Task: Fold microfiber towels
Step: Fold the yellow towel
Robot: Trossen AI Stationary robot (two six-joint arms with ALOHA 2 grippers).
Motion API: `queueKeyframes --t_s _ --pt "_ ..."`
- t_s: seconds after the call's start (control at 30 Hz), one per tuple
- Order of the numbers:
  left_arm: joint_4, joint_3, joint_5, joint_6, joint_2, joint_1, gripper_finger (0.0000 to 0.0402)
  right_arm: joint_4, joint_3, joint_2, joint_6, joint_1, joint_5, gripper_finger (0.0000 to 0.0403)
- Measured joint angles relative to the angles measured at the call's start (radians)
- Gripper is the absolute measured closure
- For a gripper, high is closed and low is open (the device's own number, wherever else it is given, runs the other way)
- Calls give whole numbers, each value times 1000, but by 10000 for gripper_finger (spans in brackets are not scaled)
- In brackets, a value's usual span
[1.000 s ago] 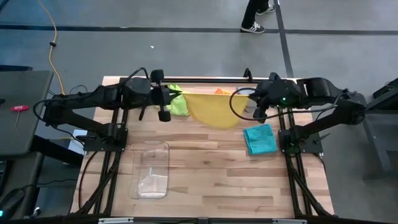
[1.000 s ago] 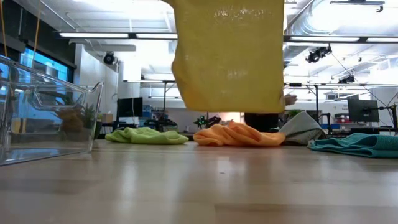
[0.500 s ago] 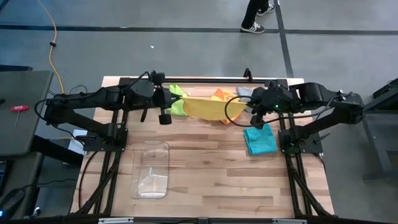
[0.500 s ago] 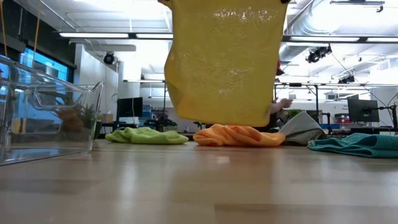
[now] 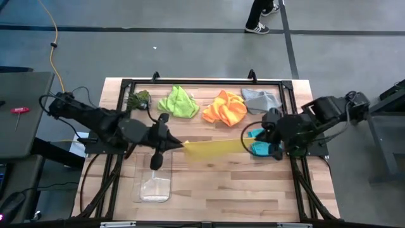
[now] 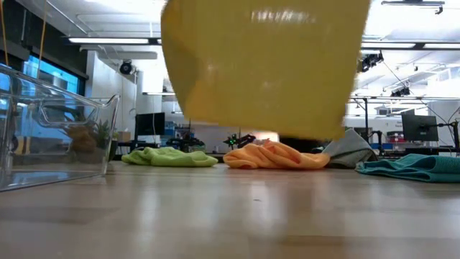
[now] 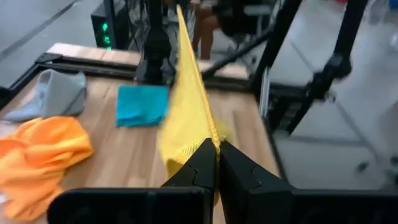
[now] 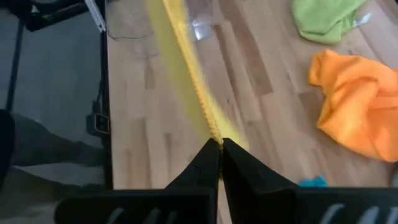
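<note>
Yellow towel (image 5: 212, 147): I hold it stretched above the counter (image 5: 221, 183), left gripper (image 7: 216, 151) and right gripper (image 8: 219, 144) each clamped on a corner; next, lay flat.

Two black jointed arms, looped black cables; wedge-shaped matte black fingers (image 7: 208, 163).
</note>
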Motion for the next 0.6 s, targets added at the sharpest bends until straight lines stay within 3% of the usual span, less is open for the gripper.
queueKeyframes --t_s 0.27,0.47,0.6 --pt "-84 1 21 -40 85 108 402 -154 -7 -2 2 -107 -27 403" --pt "-153 -65 109 -109 243 145 402 7 -258 -3 0 -146 -167 403" --pt "-178 -77 78 -113 325 145 402 146 -444 -3 17 -152 -179 403"
